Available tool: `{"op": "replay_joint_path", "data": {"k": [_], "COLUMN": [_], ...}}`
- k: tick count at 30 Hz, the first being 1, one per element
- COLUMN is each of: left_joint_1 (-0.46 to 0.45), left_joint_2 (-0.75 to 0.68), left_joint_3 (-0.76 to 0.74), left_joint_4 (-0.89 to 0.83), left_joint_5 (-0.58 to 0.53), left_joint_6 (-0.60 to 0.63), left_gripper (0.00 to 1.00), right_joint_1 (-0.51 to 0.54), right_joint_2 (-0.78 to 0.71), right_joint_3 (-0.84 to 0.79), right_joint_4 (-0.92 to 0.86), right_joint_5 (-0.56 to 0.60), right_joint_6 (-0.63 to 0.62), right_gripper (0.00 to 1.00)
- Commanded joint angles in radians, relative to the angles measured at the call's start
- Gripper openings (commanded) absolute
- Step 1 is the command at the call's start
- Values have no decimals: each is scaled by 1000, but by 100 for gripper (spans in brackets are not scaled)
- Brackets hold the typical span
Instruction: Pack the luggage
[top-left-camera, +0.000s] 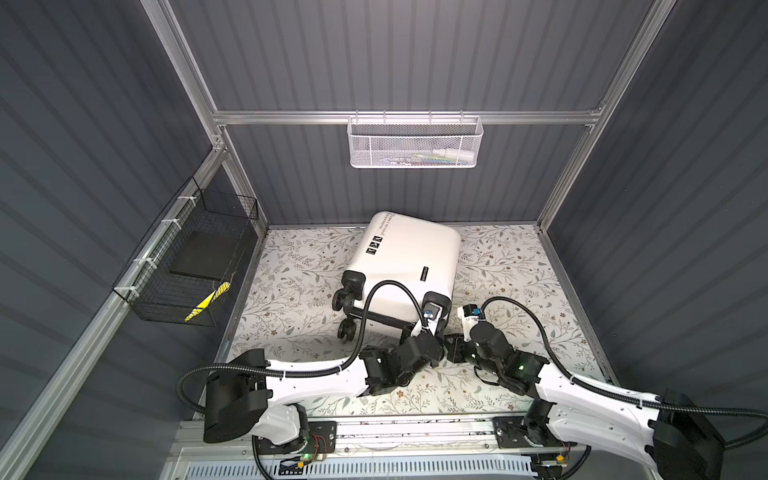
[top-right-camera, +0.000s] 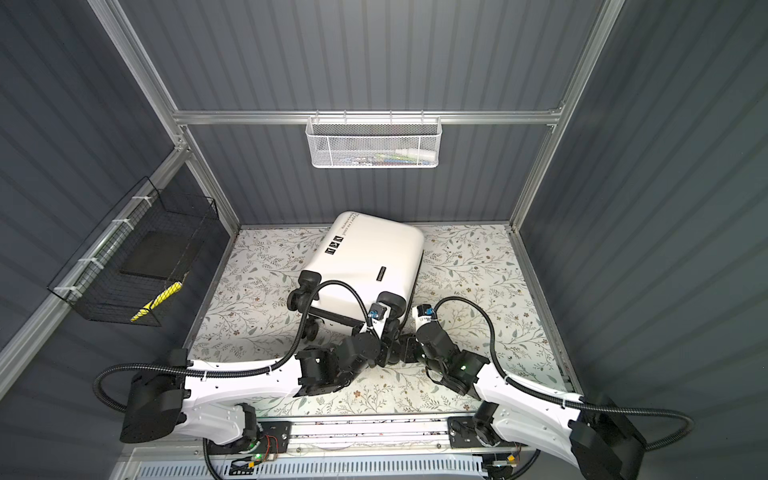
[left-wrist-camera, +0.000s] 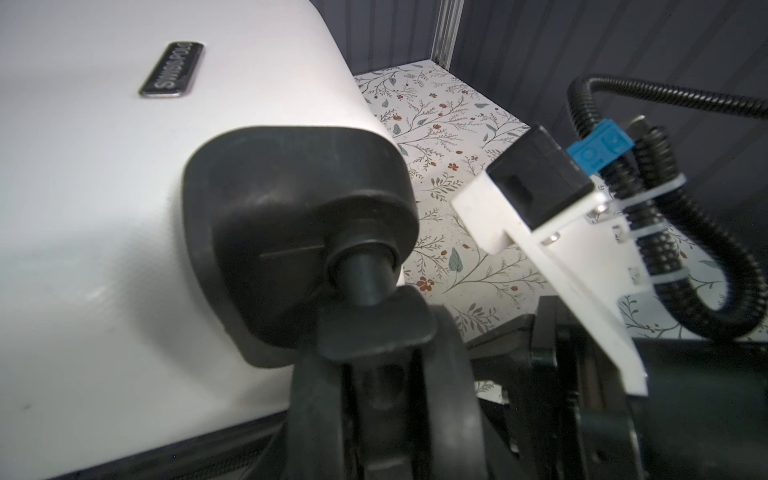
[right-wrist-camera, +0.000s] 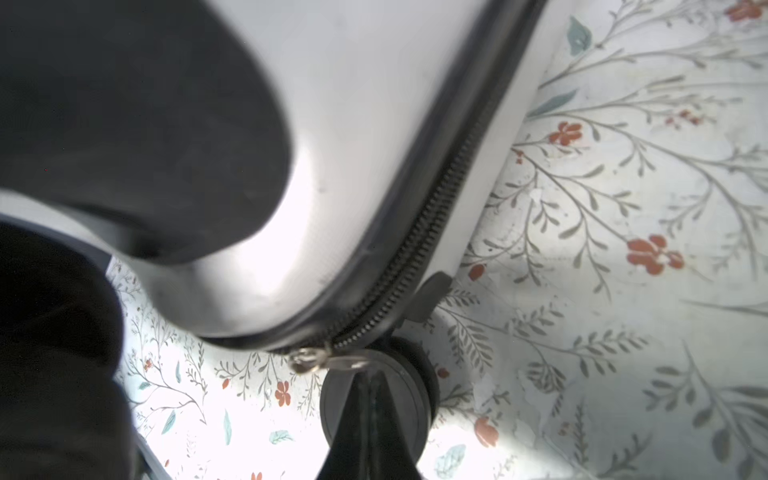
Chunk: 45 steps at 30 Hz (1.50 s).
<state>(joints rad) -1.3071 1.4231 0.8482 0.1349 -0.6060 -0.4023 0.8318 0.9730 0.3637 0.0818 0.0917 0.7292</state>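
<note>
The white hard-shell luggage (top-left-camera: 409, 257) (top-right-camera: 370, 257) lies shut on the floral table, with its black wheels toward the arms. My left gripper (top-left-camera: 434, 330) (left-wrist-camera: 380, 415) is at the near right wheel (left-wrist-camera: 365, 299) and closed around that caster; its fingers merge with the dark wheel. In the right wrist view the zipper (right-wrist-camera: 432, 220) runs round the luggage corner (right-wrist-camera: 353, 145). At that corner, my right gripper (top-left-camera: 448, 344) (right-wrist-camera: 368, 376) is pinched shut on the silver zipper pull (right-wrist-camera: 309, 360). A black wheel (right-wrist-camera: 419, 374) sits behind the fingertips.
A white mesh basket (top-left-camera: 413, 143) hangs on the back wall. A black wire basket (top-left-camera: 187, 266) on the left wall holds a yellow item (top-left-camera: 208, 301) and a dark flat pad. The two wrists stand close together; the right wrist camera (left-wrist-camera: 540, 187) shows beside the left gripper.
</note>
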Motion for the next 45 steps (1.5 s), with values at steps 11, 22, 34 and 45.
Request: {"op": "replay_joint_path", "data": {"k": [11,22,34,45], "left_joint_1": [-23,-23,-25,-25], "left_joint_2": [-66,-58,-46,-55], "left_joint_3": [54,85,85,69], "left_joint_4": [167,164,173,183], "left_joint_5": [64,84,89,85], "left_joint_6": [25,35,31,29], "left_gripper": [0,0,0,0], "right_joint_1": [-3,-5,-5,-5], "right_joint_2": [-58,-21,88,42], "right_joint_3": [-51,-20,34,6], "right_joint_4": [46,85,139,99], "right_joint_5": [-56,-75,-46,-9], "right_joint_6": [-88,-129,-118,-104], "right_gripper": [42,57,48,19]}}
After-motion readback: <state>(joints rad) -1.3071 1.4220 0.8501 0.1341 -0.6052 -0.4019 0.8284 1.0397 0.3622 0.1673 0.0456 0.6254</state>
